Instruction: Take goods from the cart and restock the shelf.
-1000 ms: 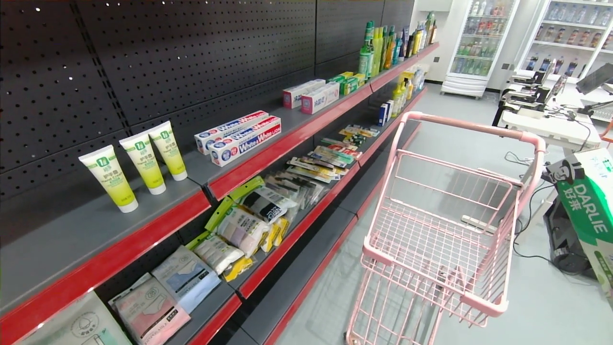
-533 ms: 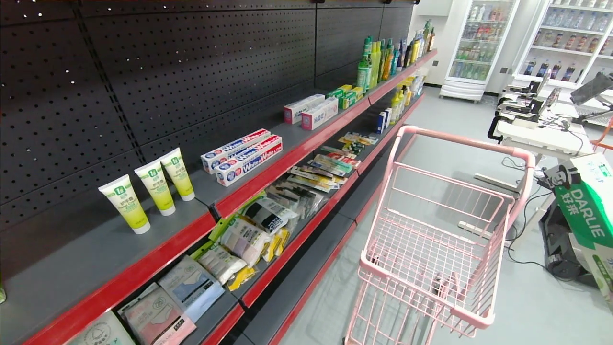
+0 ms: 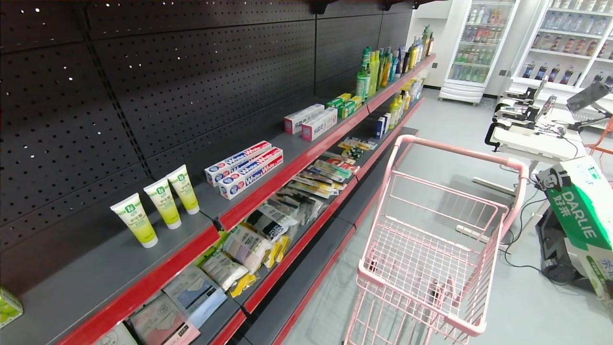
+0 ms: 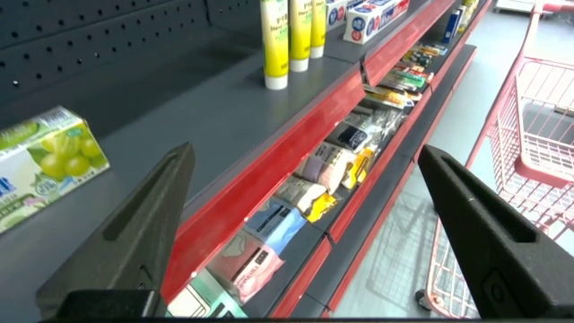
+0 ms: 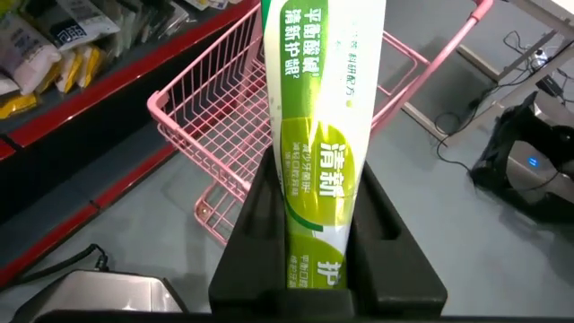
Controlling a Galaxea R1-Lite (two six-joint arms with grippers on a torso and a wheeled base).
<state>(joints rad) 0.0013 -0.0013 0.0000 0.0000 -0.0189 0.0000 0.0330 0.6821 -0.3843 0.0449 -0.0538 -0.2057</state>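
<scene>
R gripper [image 5: 320, 184] clamps toothpaste box [image 5: 325, 90], long axis along fingers

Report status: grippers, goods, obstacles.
Left gripper open, empty, over shelf. Right gripper shut on toothpaste box, beside pink cart. Cart stands between box and shelf.

From the head: looks forward and down, shelf [image 3: 72, 282] left, pink cart [image 3: 421, 249] right. From the left wrist: hangs close over the top shelf board, facing along the aisle between the spread fingers [image 4: 134, 233] of the left gripper [image 4: 305, 157]. From the right wrist: looks down along the clamped toothpaste box [image 5: 323, 90] onto the cart. Shares the cart across all three, the yellow-green tubes [image 3: 163, 211] across head and left wrist.
</scene>
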